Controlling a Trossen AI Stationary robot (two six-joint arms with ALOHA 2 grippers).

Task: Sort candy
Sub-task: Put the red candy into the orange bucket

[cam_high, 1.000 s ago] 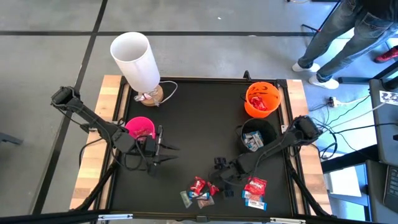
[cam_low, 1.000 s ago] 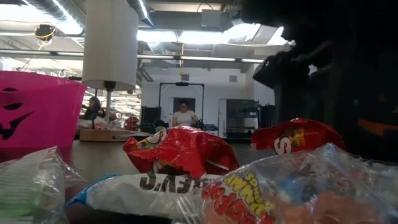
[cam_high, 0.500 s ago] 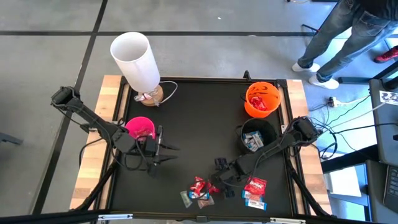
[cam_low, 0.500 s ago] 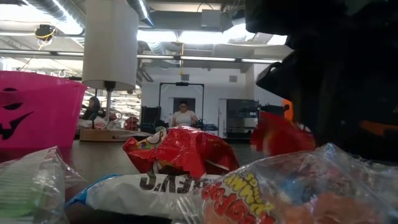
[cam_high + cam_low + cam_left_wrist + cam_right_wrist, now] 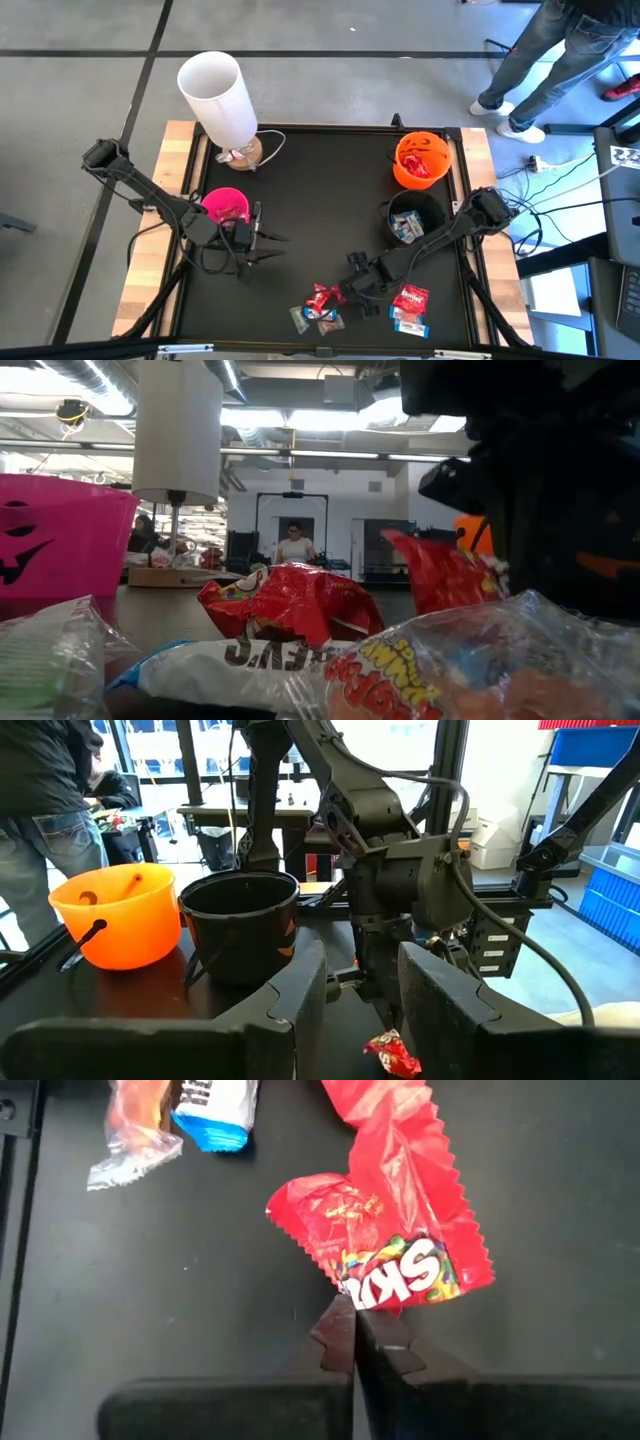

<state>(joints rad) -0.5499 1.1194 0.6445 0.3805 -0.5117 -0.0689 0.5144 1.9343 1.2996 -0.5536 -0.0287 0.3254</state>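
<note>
Candy lies in two small heaps near the table's near edge: red and silvery packets (image 5: pixel 320 305), and red and blue-and-white ones (image 5: pixel 410 306). My right gripper (image 5: pixel 344 292) stands between the heaps, low over the table, shut on a red Skittles packet (image 5: pixel 400 1270). That packet also shows in the low view (image 5: pixel 440 575). My left gripper (image 5: pixel 273 246) is open and empty beside the pink bowl (image 5: pixel 226 206). A second red packet (image 5: pixel 320 1210) and a blue-and-white sweet (image 5: pixel 215 1110) lie on the black tabletop below my right gripper. My right gripper pinches the red packet by the edge beside its printed letters (image 5: pixel 360 1302), between its two fingertips, coming from above. The packet stands tilted with its top end raised (image 5: pixel 400 540). Foreground wrappers hide its lower part, so I cannot tell whether it is clear of the table.
An orange bowl (image 5: pixel 420 160) holding red candy and a black bowl (image 5: pixel 410 217) holding blue-and-white candy stand at the right. A tall white cylinder on a wooden foot (image 5: pixel 220 95) stands at the far left. A person's legs (image 5: pixel 560 60) show beyond the far right corner.
My right gripper has risen a little with the red packet. The packet lay flat on the table a second ago and now stands tilted with its top end raised.
</note>
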